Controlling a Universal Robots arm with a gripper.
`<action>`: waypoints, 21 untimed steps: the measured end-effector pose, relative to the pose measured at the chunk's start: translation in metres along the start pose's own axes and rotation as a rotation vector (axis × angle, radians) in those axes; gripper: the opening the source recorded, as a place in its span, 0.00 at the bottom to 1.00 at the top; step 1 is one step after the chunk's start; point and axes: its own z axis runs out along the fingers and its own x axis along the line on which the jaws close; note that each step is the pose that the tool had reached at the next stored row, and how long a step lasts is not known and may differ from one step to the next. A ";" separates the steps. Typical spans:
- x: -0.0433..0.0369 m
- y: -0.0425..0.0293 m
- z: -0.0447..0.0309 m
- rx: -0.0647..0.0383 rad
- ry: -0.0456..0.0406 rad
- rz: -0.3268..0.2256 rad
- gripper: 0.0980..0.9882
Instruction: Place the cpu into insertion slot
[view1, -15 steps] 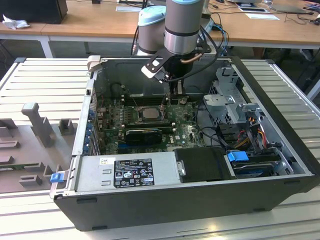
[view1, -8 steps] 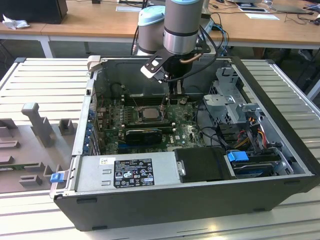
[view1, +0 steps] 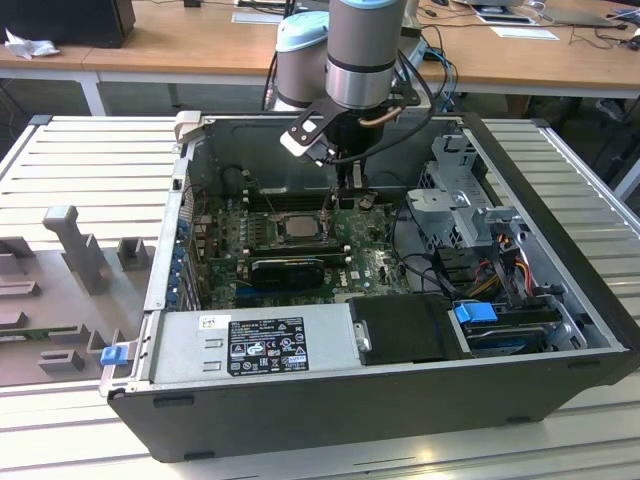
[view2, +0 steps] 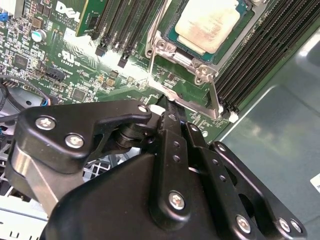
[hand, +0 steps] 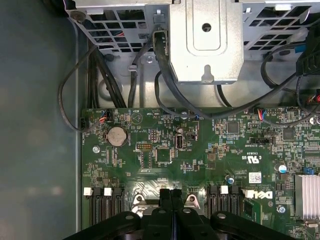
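Open black desktop computer case (view1: 350, 415) lies on its side on a pale slatted metal table (view1: 100, 150). A green motherboard (hand: 200, 150) faces up inside. The grey robot arm (view1: 362, 50) reaches down into the case from above. Its black gripper (view1: 345, 192) hangs low over the board, just to the exterior view's right of the socket.

Task item: the cpu (view2: 207, 22), a flat square chip with a pale silver-grey metal top, sits inside the insertion slot (view2: 162, 47), a square socket with a shiny metal frame. The chip lies flat, with the frame around every side we can see. We note faint smudges on its top. Long narrow black memory slots (view2: 250, 65) run along both sides of the socket.

Fingers: in both wrist views the two black fingers (hand: 165, 197) are pressed together, with a thin seam between them, and we see nothing pinched. In the second wrist view the tips lie at the outer edge of the metal frame, apart from the chip. We cannot tell whether they touch the frame.

Also in the case:
- a grey labelled power-supply box (view1: 250, 345) along the near wall
- a bare sheet-metal drive cage (hand: 205, 40)
- black cables (hand: 165, 85) looping from the cage to the board
- a round silver coin cell (hand: 118, 135) on the board
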 end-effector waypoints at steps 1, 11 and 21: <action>0.0000 -0.0003 0.0000 0.000 0.0000 0.000 0.01; 0.0000 -0.0027 -0.0001 0.000 0.0000 0.000 0.01; 0.0000 -0.0050 -0.0002 0.000 0.0000 0.000 0.01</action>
